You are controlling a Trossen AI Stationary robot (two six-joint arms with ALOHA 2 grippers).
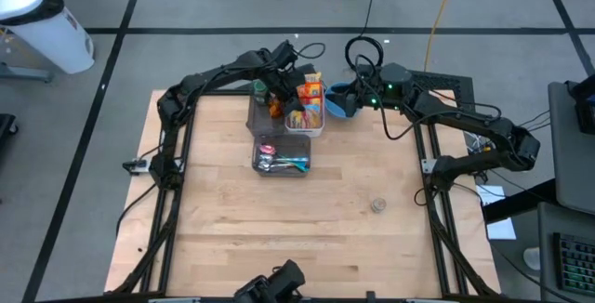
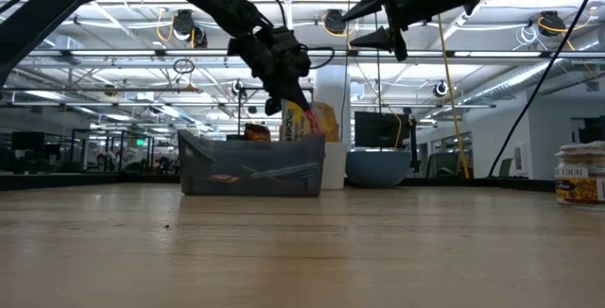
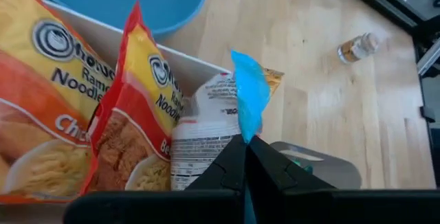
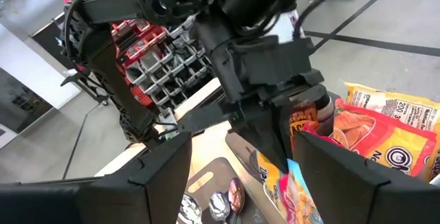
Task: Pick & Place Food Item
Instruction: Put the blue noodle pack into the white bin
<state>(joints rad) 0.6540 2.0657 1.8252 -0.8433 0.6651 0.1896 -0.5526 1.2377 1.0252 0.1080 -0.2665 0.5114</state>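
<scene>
Left end effector point(image 1: 290, 108), reaching over the white bin point(image 1: 316, 132) at upper centre of my high view, is pinched shut on a snack packet point(image 3: 249, 100), its blue edge visible by wrist camera, while my right end effector point(image 1: 342, 104) hovers open nearby.

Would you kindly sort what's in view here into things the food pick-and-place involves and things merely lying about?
Job in hand:
- blue-edged snack packet, pinched in the left gripper
- ramen noodle packets
- white bin holding them
- right gripper, open, above the blue bowl

Lying about:
- clear cutlery tray
- small jar on the table
</scene>
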